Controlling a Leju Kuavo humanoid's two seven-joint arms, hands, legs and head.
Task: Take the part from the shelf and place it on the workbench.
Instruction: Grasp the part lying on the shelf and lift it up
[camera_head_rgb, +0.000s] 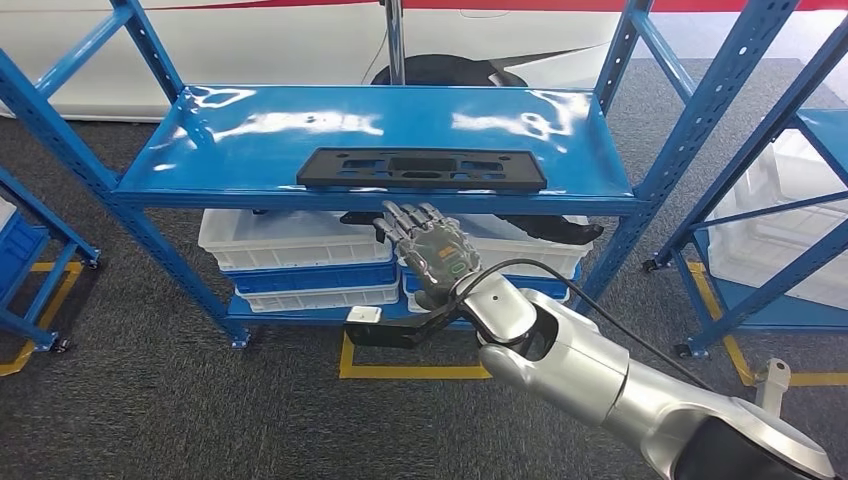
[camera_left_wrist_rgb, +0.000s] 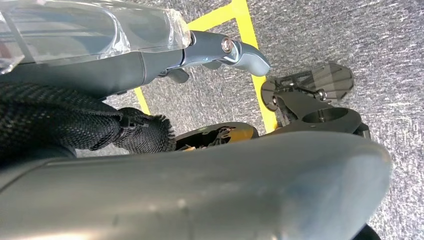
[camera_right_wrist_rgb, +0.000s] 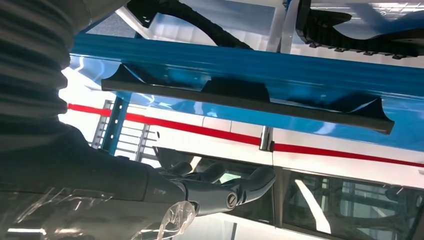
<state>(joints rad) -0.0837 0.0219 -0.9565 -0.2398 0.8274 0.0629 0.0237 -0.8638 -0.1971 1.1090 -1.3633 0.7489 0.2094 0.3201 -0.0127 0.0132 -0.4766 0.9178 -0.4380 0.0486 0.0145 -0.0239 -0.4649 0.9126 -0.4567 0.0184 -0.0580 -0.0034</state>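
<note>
Our right hand (camera_head_rgb: 432, 250), fingers spread and empty, nears the black part (camera_head_rgb: 422, 168) on the blue shelf (camera_head_rgb: 230, 150); we should grip its front edge squarely.

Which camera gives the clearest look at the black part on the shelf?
The head view: the black part lies flat and whole on the blue shelf, beyond the right robot hand. The right wrist view catches just its front edge; the left wrist view faces the floor.
</note>
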